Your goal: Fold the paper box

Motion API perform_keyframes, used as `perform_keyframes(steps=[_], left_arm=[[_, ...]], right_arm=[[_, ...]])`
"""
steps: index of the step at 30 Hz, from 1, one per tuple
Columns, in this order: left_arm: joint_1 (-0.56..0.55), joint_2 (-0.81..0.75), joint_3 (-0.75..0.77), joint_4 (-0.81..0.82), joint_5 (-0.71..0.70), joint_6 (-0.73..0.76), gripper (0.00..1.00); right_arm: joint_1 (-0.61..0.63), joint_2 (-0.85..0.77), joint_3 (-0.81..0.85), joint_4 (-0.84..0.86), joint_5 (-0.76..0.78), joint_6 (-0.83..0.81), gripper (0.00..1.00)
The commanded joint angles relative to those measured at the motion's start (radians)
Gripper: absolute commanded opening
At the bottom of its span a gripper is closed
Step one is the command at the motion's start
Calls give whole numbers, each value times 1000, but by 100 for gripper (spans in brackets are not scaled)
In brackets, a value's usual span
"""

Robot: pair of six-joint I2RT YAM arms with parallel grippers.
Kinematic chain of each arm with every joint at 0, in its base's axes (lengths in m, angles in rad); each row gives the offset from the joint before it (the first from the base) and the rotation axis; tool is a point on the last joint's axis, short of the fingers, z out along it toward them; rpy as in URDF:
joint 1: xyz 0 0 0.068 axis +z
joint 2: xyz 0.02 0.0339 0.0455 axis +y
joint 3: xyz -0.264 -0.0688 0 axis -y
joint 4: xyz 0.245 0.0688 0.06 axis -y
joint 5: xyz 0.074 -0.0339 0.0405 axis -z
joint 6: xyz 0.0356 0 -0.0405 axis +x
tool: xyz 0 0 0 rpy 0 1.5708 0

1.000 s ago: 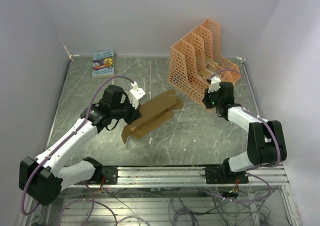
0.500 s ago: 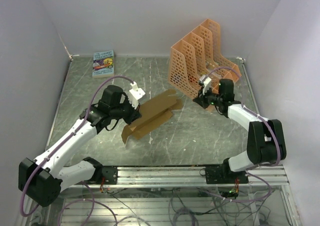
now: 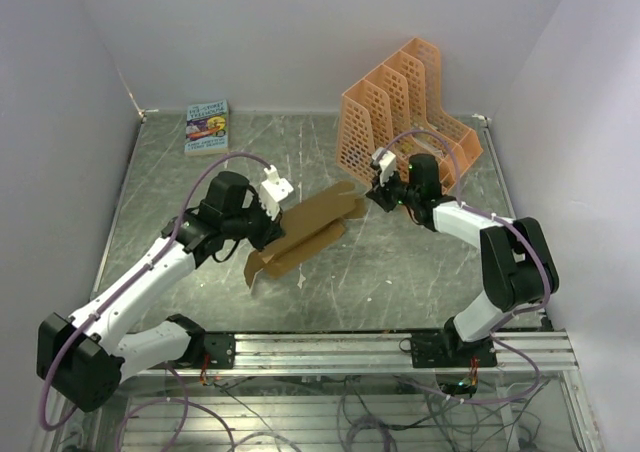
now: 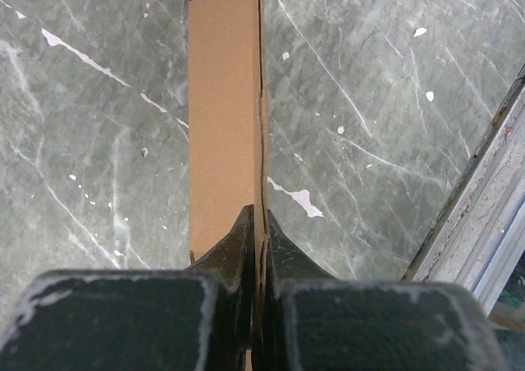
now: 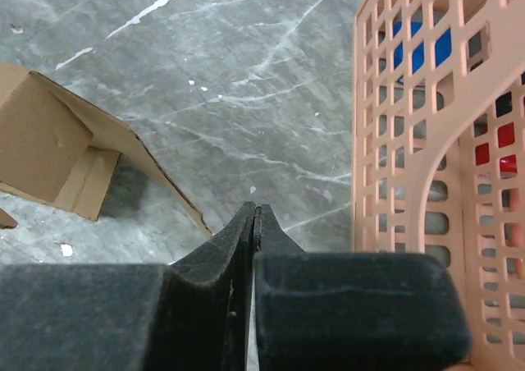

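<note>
**Top view, read left to right.** A small printed book (image 3: 207,127) lies in the far left corner of the grey marbled table (image 3: 420,272). The paper box (image 3: 305,227), a partly creased tan cardboard sheet, lies near the table's middle between the two arms. One long panel is raised on edge.

**Step in hand (judged).** The left gripper holds the box still while the right goes to the flaps at its right-hand end.
- The left arm should keep still and hold the pinched panel steady, so that the sheet neither slides nor buckles.
- The right arm should open its fingers and take the flap at the box's right-hand end. Its approach should be low and kept clear of the rack.

**Grippers.**
- The left gripper (image 3: 265,220) is clamped on the upper edge of the raised panel. In the wrist view the thin card runs between its fingers (image 4: 242,244).
- The right gripper (image 3: 374,194) is fully closed on nothing. Its tips sit over bare table just beside the box's right-hand corner (image 5: 49,149).
- At far right stands the orange perforated file rack (image 3: 405,112). The right gripper lies between it and the box and appears to touch neither.
</note>
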Motion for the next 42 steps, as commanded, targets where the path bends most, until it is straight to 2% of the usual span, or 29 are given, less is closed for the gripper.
perform_keyframes(steps=[1, 8, 11, 19, 25, 33, 37, 42], left_arm=[[-12, 17, 15, -24, 7, 13, 7], [-14, 31, 24, -33, -2, 18, 7], [-14, 29, 24, -36, -4, 18, 7], [-14, 21, 23, -36, -6, 18, 7], [-14, 16, 23, -37, -9, 15, 7], [-14, 16, 17, -30, -7, 12, 7], [-14, 16, 18, -34, -9, 12, 7], [-15, 12, 14, -31, -5, 12, 7]], right_arm=[[-4, -30, 12, 6, 25, -34, 0], [12, 70, 67, 0, -43, -36, 0], [13, 95, 86, -37, -120, -60, 0], [2, 24, 19, -113, -332, -154, 0], [4, 30, 1, -100, -411, -132, 0], [3, 74, 3, -38, -419, -21, 3], [-8, 117, 43, -20, -369, 75, 9], [-44, 156, 82, -9, -291, 137, 10]])
